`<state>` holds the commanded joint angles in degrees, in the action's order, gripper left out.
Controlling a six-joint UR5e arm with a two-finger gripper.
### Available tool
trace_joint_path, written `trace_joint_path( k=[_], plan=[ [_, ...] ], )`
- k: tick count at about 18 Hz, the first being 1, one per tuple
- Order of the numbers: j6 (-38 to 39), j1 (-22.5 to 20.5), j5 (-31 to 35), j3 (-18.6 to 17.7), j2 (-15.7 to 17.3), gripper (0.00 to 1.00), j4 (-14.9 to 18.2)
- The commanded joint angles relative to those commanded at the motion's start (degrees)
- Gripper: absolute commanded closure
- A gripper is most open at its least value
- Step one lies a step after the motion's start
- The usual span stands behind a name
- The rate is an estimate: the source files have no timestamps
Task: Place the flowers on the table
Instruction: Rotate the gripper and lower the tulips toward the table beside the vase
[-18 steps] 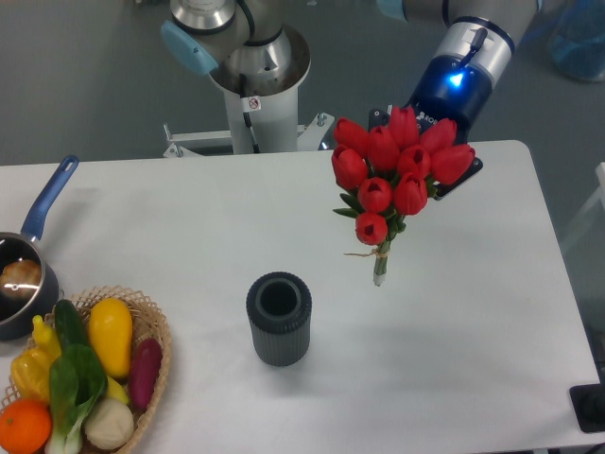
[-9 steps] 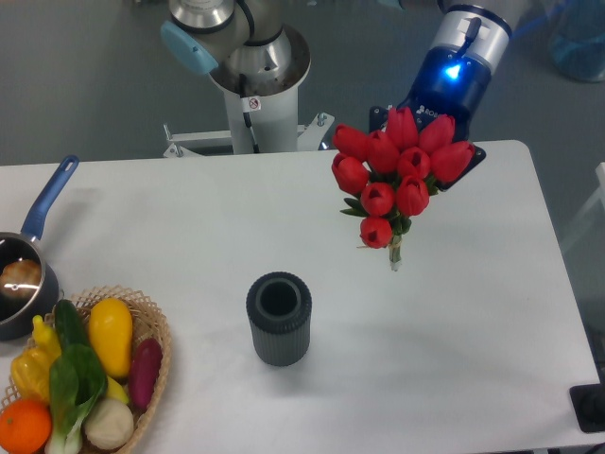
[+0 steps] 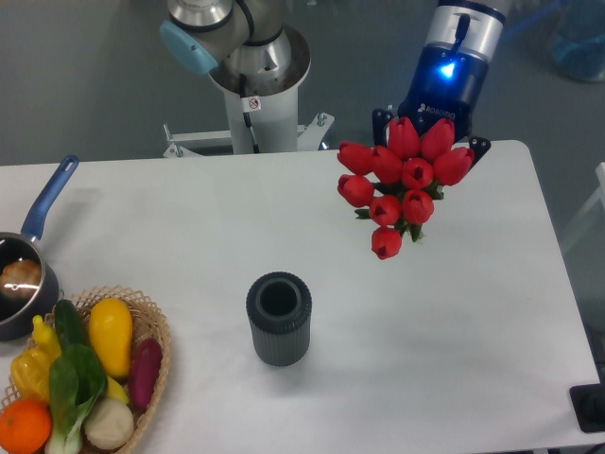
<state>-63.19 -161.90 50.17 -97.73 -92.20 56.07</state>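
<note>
Because the flowers (image 3: 404, 180) cover the front of the gripper (image 3: 430, 142), its fingers are almost fully hidden, and I cannot tell if they are clamped on the stems or apart. The stems themselves are also hidden behind the red heads; only some green leaves show. The flowers hang in the air over the far right part of the desk (image 3: 473, 312), with the heads turned to the camera. The arm above is cut off by the top edge. At the left edge, a pot (image 3: 21, 274) with a blue handle is cut off, and a basket (image 3: 151, 326) of vegetables is cut off at the bottom left corner. A dark ribbed vase (image 3: 279, 319) stands upright near the middle, well apart from the flowers. The desk is white and matte, and its right half is bare. Behind it there is a grey floor and the arm's base (image 3: 255, 90).
</note>
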Motion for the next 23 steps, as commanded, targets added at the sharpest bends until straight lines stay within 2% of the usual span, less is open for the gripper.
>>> trace_joint_path(
  k=[7,13,18,23],
  plan=[
    [-1.9,4.0,14.1,-0.2,-0.6,0.6,0.4],
    [-6.6,4.3,17.1,-0.7,-2.5,0.61,0.4],
    [-11.5,4.3,20.5,0.6,-6.6,0.61,0.3],
    [-13.8,4.4,23.7,0.7,-9.0,0.61,0.2]
  ],
)
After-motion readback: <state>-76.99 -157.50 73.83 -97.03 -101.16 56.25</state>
